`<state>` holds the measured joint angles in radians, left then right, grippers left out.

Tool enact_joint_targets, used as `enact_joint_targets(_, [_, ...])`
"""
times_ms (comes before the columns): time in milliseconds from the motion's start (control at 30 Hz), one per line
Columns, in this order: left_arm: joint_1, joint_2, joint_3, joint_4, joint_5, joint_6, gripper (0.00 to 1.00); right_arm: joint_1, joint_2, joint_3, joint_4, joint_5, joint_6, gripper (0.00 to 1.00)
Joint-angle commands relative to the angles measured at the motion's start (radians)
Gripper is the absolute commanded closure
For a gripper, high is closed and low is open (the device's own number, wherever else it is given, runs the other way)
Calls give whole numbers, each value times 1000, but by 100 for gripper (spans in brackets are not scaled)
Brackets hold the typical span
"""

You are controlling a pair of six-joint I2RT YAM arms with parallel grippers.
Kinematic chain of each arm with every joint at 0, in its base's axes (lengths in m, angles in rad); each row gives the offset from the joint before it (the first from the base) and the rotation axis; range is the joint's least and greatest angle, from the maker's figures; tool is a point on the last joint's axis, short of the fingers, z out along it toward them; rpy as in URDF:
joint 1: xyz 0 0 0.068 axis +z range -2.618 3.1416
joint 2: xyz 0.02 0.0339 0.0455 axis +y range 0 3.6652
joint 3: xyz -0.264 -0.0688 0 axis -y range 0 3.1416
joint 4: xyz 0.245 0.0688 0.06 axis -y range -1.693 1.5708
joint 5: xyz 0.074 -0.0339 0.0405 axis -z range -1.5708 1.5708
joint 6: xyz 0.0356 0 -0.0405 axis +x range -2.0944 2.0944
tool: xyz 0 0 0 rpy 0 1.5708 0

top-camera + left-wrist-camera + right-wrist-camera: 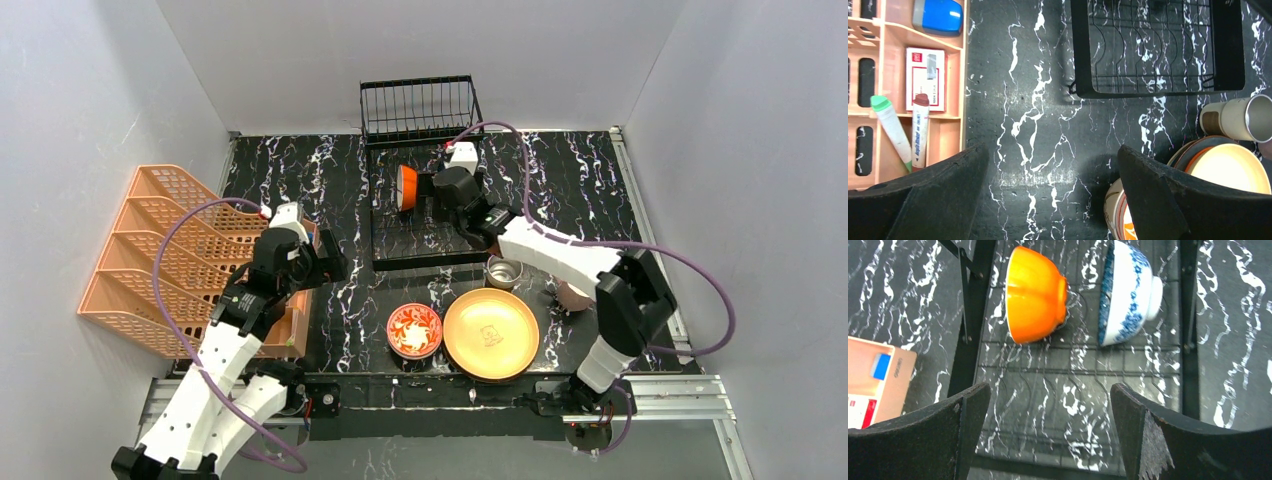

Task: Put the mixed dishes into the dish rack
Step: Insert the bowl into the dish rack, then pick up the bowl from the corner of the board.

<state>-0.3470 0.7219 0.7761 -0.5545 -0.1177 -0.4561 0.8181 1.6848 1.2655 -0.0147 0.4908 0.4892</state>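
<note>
Right wrist view: the right gripper (1049, 390) hangs over the dish rack (1188, 340), jaws spread wide and holding nothing. Two dishes rest on their sides on the rack's wire floor beyond the fingertips: an orange bowl (1035, 292) and a blue-patterned bowl (1128, 292). They are side by side but apart, both with their feet pointing the same way.

From the top external camera, the black wire rack stands at the middle of the table's (580, 180) far edge and reaches toward the centre. The right arm stretches across the rack, and only the orange bowl shows past it.

The rest of the dishes lie along the near edge. A yellow plate (490, 333) sits at the middle with a red floral bowl (414, 330) just beside it on the left. A steel cup (503, 271) stands between the plate and the rack's near end.

In the left wrist view, the yellow plate rests on a red-orange plate (1184, 152) whose rim shows beneath it. The left gripper (1053, 155) hovers over bare table with jaws spread and empty. It is between the rack and an orange plastic organiser (955, 90) holding two markers (920, 130) and a red-and-white box (925, 77).

The orange lattice organiser (150, 260) stands at the table's left edge.
</note>
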Motion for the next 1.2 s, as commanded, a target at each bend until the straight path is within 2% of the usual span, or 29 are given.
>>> enact_joint_targets(0, [2,40,30,-21,62,29,2,-5,-118,-6,-189,13,-25,1])
enact_joint_targets(100, [2,69,60,-48,104,34,2,-5,-209,-71,-220,36,-19,1])
enact_joint_targets(267, [2,90,68,-44,260,-19,2,-5,-331,-139,-322,23,-36,1])
enact_joint_targets(433, [-9,113,99,-65,323,-69,2,-5,-476,-192,-412,-15,-9,1])
enact_joint_targets(600, [-86,153,134,-116,267,-99,5,-5,-590,-256,-443,-33,24,1])
enact_joint_targets(800, [-336,221,125,-116,132,-226,11,-6,-640,-293,-477,-10,40,1])
enact_joint_targets(1000, [-510,293,117,-143,-17,-304,21,-6,-632,-308,-483,3,28,1])
enact_joint_targets(1167, [-681,436,175,-215,-165,-343,29,-6,-619,-322,-477,-9,28,1])
